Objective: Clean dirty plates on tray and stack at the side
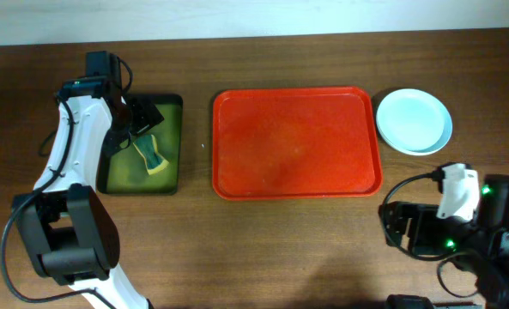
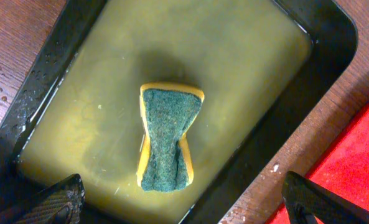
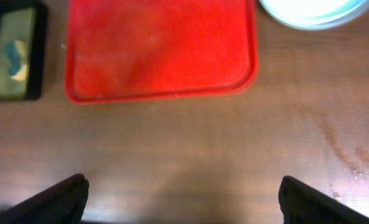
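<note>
Near the desk's (image 1: 263,249) far left corner, the small dark green tray (image 2: 331,43) holds murky yellowish water with the sponge (image 2: 165,140) lying in it, green scouring face up. The left gripper (image 2: 187,202) hangs just above it, fingers spread wide, gripping nothing and clear of the sponge.

In the middle, nearer the far edge, the red tray (image 1: 297,142) lies bare, with no plate on it. Just off its right edge, by the far right corner, the plates (image 1: 414,120) sit as one pale blue and white pile on the wood, apart from the tray's rim. How many are in the pile cannot be counted from above. Their top face looks clean.

At the near right corner, the right gripper (image 3: 187,202) hovers over bare wood, fingers wide apart and empty.

By this layout the cleaning and stacking look finished or nearly so; little seems left beyond parking the arms.

The whole near edge is open desk, and the gaps between trays are narrow.
</note>
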You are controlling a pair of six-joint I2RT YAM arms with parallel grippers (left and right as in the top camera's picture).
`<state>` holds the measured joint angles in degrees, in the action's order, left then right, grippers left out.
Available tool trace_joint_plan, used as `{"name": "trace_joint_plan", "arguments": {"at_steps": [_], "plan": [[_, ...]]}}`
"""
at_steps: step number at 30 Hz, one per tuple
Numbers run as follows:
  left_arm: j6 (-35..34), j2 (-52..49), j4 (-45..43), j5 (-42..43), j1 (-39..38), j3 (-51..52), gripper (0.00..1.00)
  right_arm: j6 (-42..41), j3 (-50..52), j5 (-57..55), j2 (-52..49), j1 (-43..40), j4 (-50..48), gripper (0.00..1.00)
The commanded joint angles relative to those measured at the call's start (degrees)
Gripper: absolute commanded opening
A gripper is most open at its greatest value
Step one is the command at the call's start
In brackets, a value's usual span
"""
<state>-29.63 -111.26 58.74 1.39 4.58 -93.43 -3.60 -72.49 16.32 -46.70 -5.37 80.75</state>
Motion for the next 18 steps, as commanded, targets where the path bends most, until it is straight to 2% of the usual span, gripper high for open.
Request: {"name": "trace_joint_plan", "arguments": {"at_steps": [1,6,11,18], "plan": [[0.1,0.7,0.1,0.4,0.2,-0.7,1.00,0.3,6.2,-1.2,9.6,6.3,-6.5,0.98],[0.1,0.7,0.1,0.4,0.2,-0.7,1.00,0.3,21.9,-2.2,31.0,7.2,-19.3,0.98],[0.1,0.7,0.1,0.4,0.2,-0.7,0.99,-0.9,39.2,-1.9,40.5,7.2,-36.1,0.98],[0.1,0.7,0.1,0.4,0.2,-0.7,0.99,-2.9,56.7,-3.6,46.5,7.2,-58.1,0.98]]}}
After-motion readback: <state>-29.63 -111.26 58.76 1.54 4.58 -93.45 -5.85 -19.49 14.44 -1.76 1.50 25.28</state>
